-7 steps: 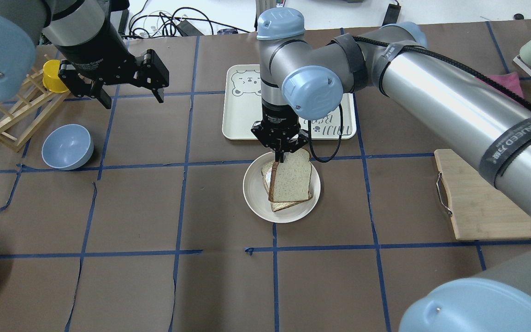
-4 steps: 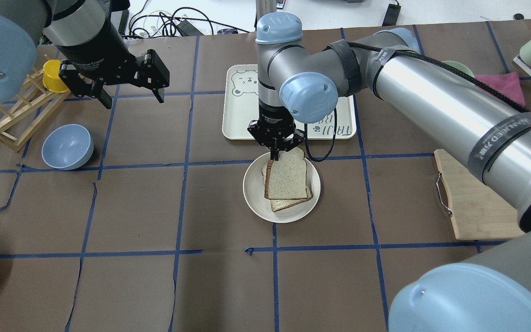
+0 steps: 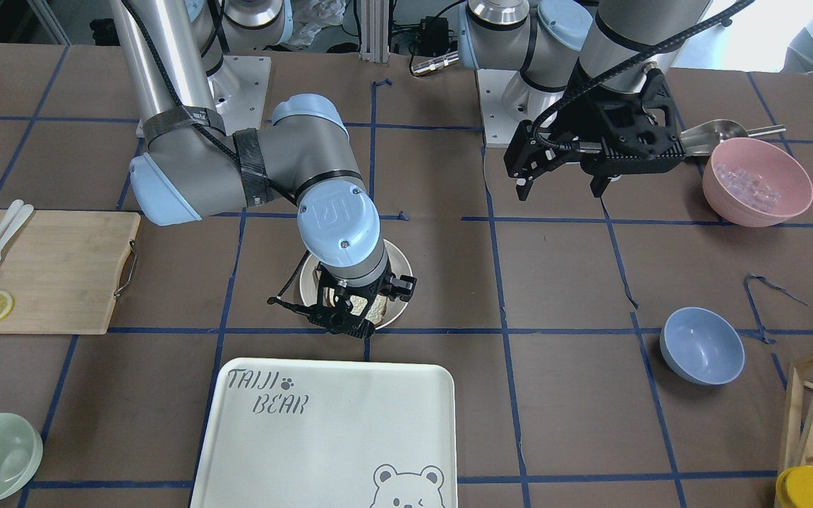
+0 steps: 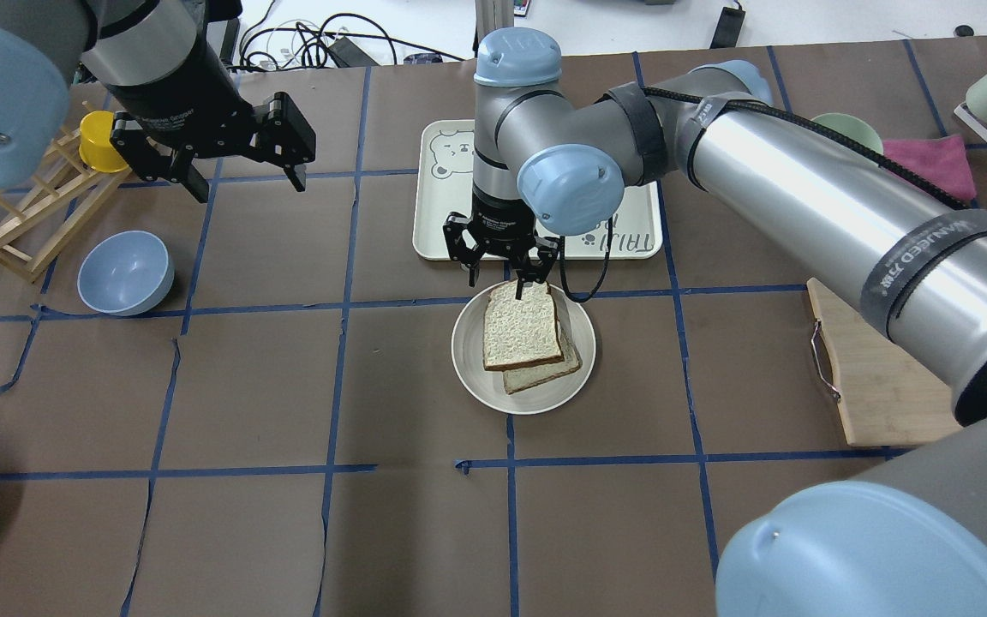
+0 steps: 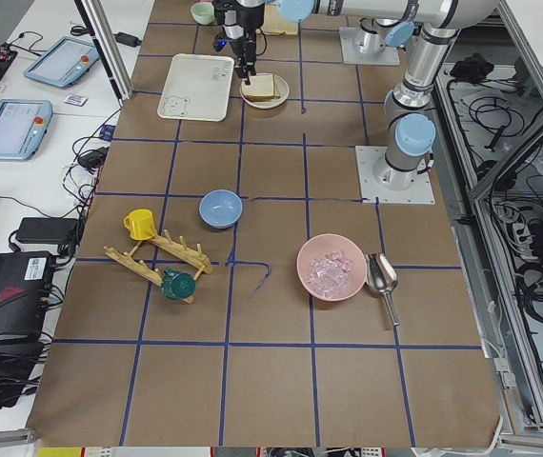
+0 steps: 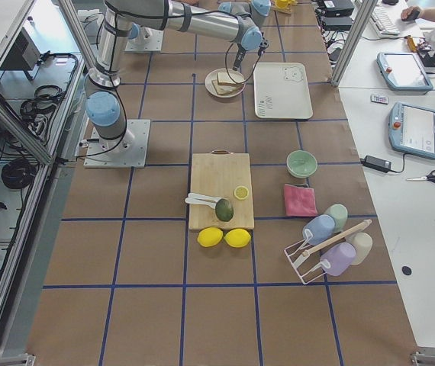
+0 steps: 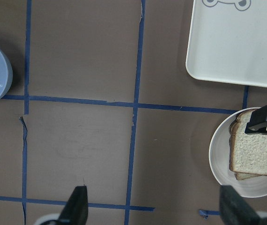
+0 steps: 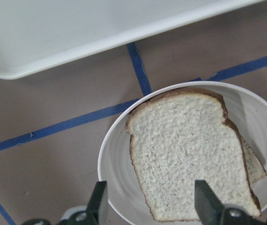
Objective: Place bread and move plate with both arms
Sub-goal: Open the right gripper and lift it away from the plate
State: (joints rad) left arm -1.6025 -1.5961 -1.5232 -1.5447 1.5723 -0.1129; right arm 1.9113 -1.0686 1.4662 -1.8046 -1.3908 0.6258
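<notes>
right hand (image 4: 496,284) spread open over bread (image 4: 521,332) lying on plate (image 4: 468,353)

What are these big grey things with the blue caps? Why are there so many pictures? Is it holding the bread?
Those are two robot arms at a table. Each ends in a black two-finger claw called a gripper. All the pictures show one moment, seen by several cameras: one above and behind the robot, one facing it, one at each end of the table, and a small one on each wrist. On the table are a round white plate with the bread lying on another slice, a bear tray, a blue bowl, a pink bowl and a wooden cutting board. Nothing is held. The right gripper hangs open over the bread, and the left gripper hovers open and empty off to the side.
</notes>
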